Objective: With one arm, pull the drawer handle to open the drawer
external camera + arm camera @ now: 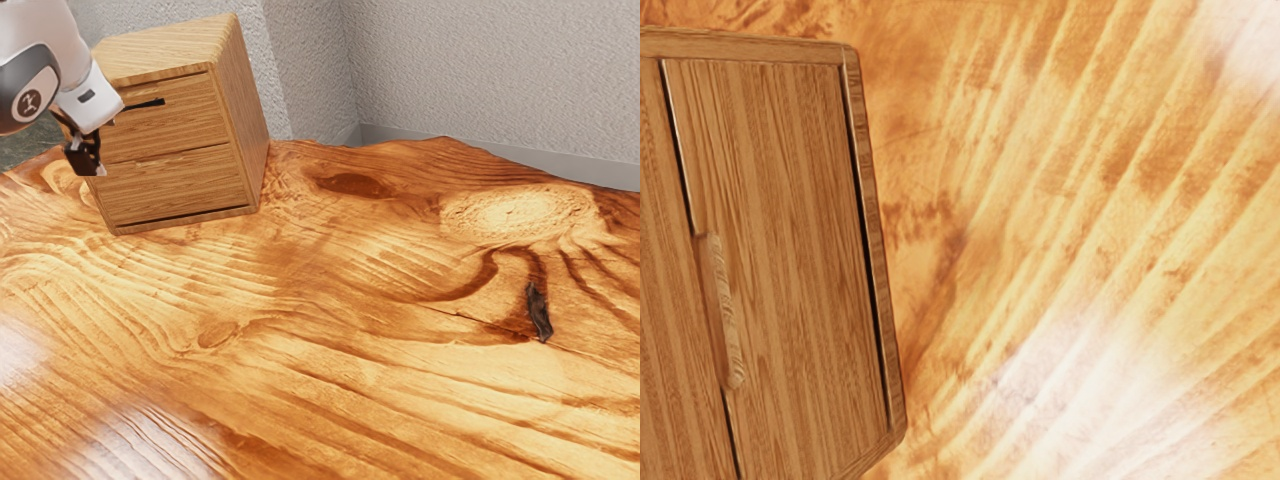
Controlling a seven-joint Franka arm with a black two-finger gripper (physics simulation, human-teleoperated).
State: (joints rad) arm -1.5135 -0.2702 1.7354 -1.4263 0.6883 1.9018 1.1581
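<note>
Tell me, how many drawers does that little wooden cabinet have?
2. The upper drawer is just under the top of the cabinet; the lower drawer is below it, nearest the table. The robot arm covers part of the front, but I see no third.

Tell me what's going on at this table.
A single robot arm is working on a small wooden drawer cabinet that stands on a wooden table. Its gripper is down at the cabinet's front, on the exterior view's left. The wrist view looks along that front and shows a wooden handle. Both drawer fronts look flush with the cabinet, so no drawer appears pulled out yet.
</note>
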